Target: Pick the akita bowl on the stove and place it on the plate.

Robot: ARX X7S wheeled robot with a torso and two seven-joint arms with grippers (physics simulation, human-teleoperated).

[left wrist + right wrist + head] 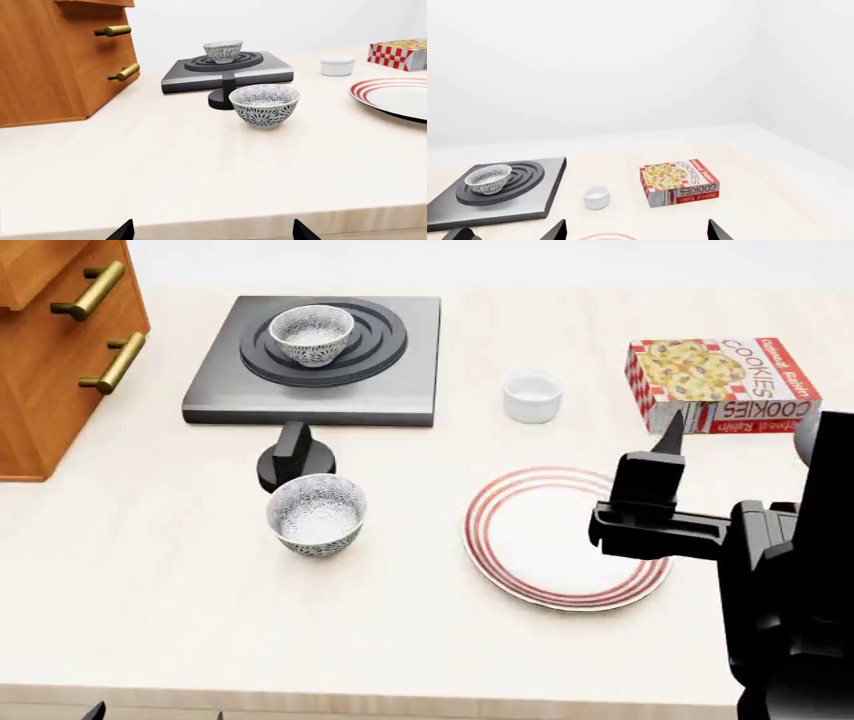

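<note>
Bowl (311, 335) sits on stove (316, 361) burner. Plate (561, 537) right of stove, under right gripper (663, 455), fingers wide, empty. Left gripper (212, 231) fingers wide, empty.

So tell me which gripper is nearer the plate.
Right. The right gripper hovers over the plate's far right edge; the left gripper sits back at the table's near edge, well left of it.

Bright, even, diffuse light; soft faint shadows under objects; no glare; sharp flat render, no blur
</note>
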